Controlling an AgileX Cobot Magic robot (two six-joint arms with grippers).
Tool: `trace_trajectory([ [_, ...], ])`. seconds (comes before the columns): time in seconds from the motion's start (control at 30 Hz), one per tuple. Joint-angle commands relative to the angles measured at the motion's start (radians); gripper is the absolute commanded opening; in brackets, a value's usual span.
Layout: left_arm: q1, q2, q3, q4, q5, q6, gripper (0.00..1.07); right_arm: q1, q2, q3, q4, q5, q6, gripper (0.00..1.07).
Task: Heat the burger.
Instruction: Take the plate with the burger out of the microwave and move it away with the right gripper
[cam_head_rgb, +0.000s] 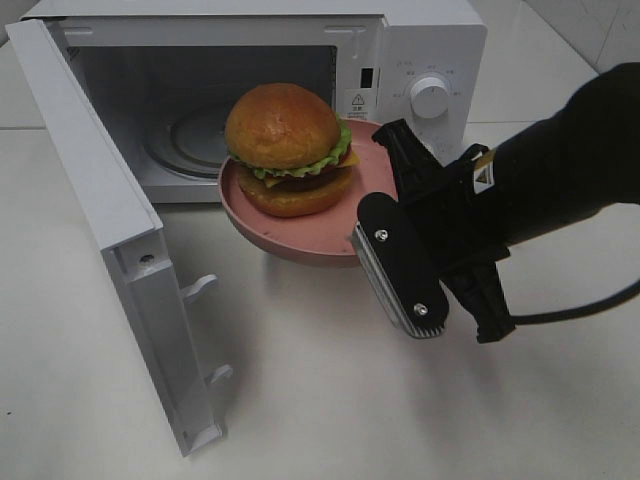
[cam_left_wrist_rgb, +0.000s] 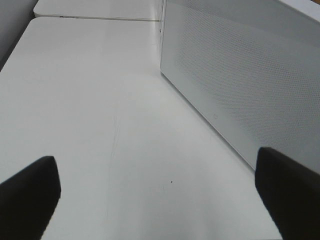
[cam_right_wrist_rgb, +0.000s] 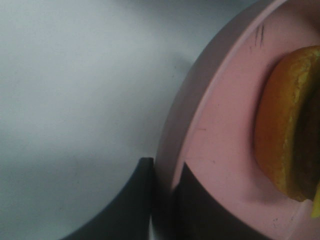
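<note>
The burger (cam_head_rgb: 285, 145), with a golden-brown bun, green lettuce and a dark patty, sits on a pink plate (cam_head_rgb: 300, 238). The plate hangs tilted above the table, just in front of the open microwave (cam_head_rgb: 430, 60). My right gripper (cam_head_rgb: 372, 182) is shut on the plate's right rim. The right wrist view shows its dark fingers (cam_right_wrist_rgb: 125, 205) pinching that rim (cam_right_wrist_rgb: 200, 115), with the burger's bun (cam_right_wrist_rgb: 285, 135) beside them. My left gripper (cam_left_wrist_rgb: 160, 200) is open and holds nothing. It hovers low over the table beside the microwave door (cam_left_wrist_rgb: 240, 75) and is out of the high view.
The microwave door (cam_head_rgb: 100, 200) swings out wide to the left toward the table's front. Inside the cavity lies the glass turntable (cam_head_rgb: 195, 135). A control knob (cam_head_rgb: 430, 97) is on the right panel. A black cable (cam_head_rgb: 580, 312) trails from the right arm.
</note>
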Motion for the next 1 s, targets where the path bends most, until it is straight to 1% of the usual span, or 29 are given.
trace_trajectory([
  [0.03, 0.0, -0.026, 0.003, -0.006, -0.009, -0.001, 0.98, -0.003, -0.058, 0.027, 0.006, -0.062, 0.007, 0.01],
  [0.07, 0.0, -0.026, 0.003, -0.006, -0.009, -0.001, 0.98, -0.003, -0.087, 0.057, 0.006, -0.061, 0.007, 0.01],
  [0.13, 0.0, -0.026, 0.003, -0.006, -0.009, -0.001, 0.98, -0.003, -0.105, 0.069, 0.006, -0.061, 0.007, 0.01],
  [0.17, 0.0, -0.026, 0.003, -0.006, -0.009, -0.001, 0.98, -0.003, -0.141, 0.099, 0.006, -0.061, 0.007, 0.01],
  [0.23, 0.0, -0.026, 0.003, -0.006, -0.009, -0.001, 0.98, -0.003, -0.155, 0.111, 0.006, -0.059, 0.009, 0.01],
  [0.3, 0.0, -0.026, 0.003, -0.006, -0.009, -0.001, 0.98, -0.003, -0.212, 0.157, 0.006, -0.057, 0.035, 0.01],
  [0.33, 0.0, -0.026, 0.003, -0.006, -0.009, -0.001, 0.98, -0.003, -0.212, 0.157, 0.006, -0.057, 0.035, 0.01],
  [0.4, 0.0, -0.026, 0.003, -0.006, -0.009, -0.001, 0.98, -0.003, -0.272, 0.203, 0.006, -0.056, 0.06, 0.01],
  [0.43, 0.0, -0.026, 0.003, -0.006, -0.009, -0.001, 0.98, -0.003, -0.272, 0.203, 0.006, -0.056, 0.06, 0.01],
  [0.5, 0.0, -0.026, 0.003, -0.006, -0.009, -0.001, 0.98, -0.003, -0.34, 0.244, 0.001, -0.05, 0.082, 0.01],
  [0.53, 0.0, -0.026, 0.003, -0.006, -0.009, -0.001, 0.98, -0.003, -0.34, 0.244, 0.001, -0.05, 0.082, 0.01],
  [0.63, 0.0, -0.026, 0.003, -0.006, -0.009, -0.001, 0.98, -0.004, -0.422, 0.289, -0.003, -0.017, 0.094, 0.02],
  [0.7, 0.0, -0.026, 0.003, -0.006, -0.009, -0.001, 0.98, -0.004, -0.443, 0.296, -0.007, -0.001, 0.101, 0.02],
  [0.77, 0.0, -0.026, 0.003, -0.006, -0.009, -0.001, 0.98, -0.004, -0.516, 0.316, -0.07, 0.051, 0.152, 0.02],
  [0.87, 0.0, -0.026, 0.003, -0.006, -0.009, -0.001, 0.98, -0.004, -0.533, 0.322, -0.088, 0.061, 0.173, 0.02],
  [0.93, 0.0, -0.026, 0.003, -0.006, -0.009, -0.001, 0.98, -0.004, -0.594, 0.327, -0.18, 0.129, 0.279, 0.02],
  [0.97, 0.0, -0.026, 0.003, -0.006, -0.009, -0.001, 0.98, -0.004, -0.594, 0.327, -0.18, 0.129, 0.279, 0.02],
  [1.0, 0.0, -0.026, 0.003, -0.006, -0.009, -0.001, 0.98, -0.004, -0.607, 0.327, -0.211, 0.147, 0.312, 0.02],
])
